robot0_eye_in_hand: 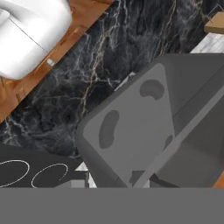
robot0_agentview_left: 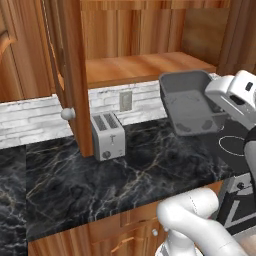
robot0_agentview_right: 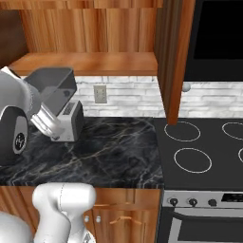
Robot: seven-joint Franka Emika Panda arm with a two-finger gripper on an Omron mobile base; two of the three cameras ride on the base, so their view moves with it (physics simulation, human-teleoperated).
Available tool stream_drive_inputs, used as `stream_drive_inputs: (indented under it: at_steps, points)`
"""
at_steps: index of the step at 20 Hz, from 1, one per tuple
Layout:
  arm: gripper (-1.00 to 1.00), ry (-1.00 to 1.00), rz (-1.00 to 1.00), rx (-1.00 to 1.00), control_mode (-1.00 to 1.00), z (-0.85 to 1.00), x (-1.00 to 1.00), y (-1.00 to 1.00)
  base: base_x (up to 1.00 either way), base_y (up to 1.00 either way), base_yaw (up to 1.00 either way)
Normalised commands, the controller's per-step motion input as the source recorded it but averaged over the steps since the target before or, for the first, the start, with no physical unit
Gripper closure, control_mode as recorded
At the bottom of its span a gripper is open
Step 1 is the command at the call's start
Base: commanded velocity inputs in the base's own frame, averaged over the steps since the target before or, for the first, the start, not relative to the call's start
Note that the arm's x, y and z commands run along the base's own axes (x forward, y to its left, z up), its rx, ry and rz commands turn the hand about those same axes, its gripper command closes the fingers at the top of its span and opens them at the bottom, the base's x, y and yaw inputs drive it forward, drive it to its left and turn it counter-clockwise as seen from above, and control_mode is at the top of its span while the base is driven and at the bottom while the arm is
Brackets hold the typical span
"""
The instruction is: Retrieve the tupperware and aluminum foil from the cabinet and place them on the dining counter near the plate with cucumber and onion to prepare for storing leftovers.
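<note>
Black marble worktop (robot0_agentview_left: pixel 125 170) with pale veins — long slab backed by a white brick wall (robot0_agentview_right: pixel 128 95), wooden drawer fronts below its front edge.

Warm brown wooden wall cabinet (robot0_agentview_left: pixel 135 30) with plank back — mounted above the worktop; its door (robot0_agentview_left: pixel 70 75) stands swung open, the round pale knob (robot0_agentview_left: pixel 68 114) at its lower edge. The wooden shelf (robot0_agentview_left: pixel 145 67) lies bare where it shows.

Black glass cooktop (robot0_agentview_right: pixel 204 147) with white ring markings — set flush in the worktop at the right of the right base view, dark oven front with knobs beneath it.

White robot arm (robot0_agentview_left: pixel 200 225) with dark joints — rises from the foreground; its wrist reaches up beside the cabinet opening.

Grey see-through plastic tub (robot0_agentview_left: pixel 190 102), rectangular with rounded corners and a rim — held in the air in front of the cabinet shelf, tilted, its open side facing the left base camera; clear of the worktop and above the toaster's side of the counter. In the hand view its floor and one wall lie close against the camera.

Silver two-slot toaster (robot0_agentview_left: pixel 108 136) — upright on the worktop against the brick wall, just beside the open door.

Two-finger gripper (robot0_agentview_left: pixel 223 116) — jaws clenched on the tub's wall at its rim; fingertips themselves are hidden.

White wall outlet (robot0_agentview_left: pixel 125 100) — on the brick above the toaster.
</note>
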Motion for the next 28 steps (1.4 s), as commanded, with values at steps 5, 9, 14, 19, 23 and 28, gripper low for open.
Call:
stream_drive_inputs:
  at_steps: [5, 9, 14, 19, 23, 28]
  points:
    - [1.00, 0.00, 0.01, 0.00, 1.00, 0.00, -0.06, 0.06, -0.28, -0.02, 0.00]
    - [1.00, 0.00, 0.00, 0.00, 1.00, 0.00, 0.00, 0.00, -1.00, -0.16, -0.02]
    - [1.00, 0.00, 0.00, 0.00, 1.00, 0.00, 0.00, 0.00, -1.00, -0.22, -0.32]
    - [1.00, 0.00, 0.00, 0.00, 1.00, 0.00, 0.00, 0.00, -0.79, 0.00, -0.69]
    - [1.00, 0.00, 0.00, 0.00, 1.00, 0.00, 0.00, 0.00, -0.31, 0.00, -0.84]
    - [1.00, 0.00, 0.00, 0.00, 1.00, 0.00, 0.00, 0.00, -0.06, -0.01, -0.88]
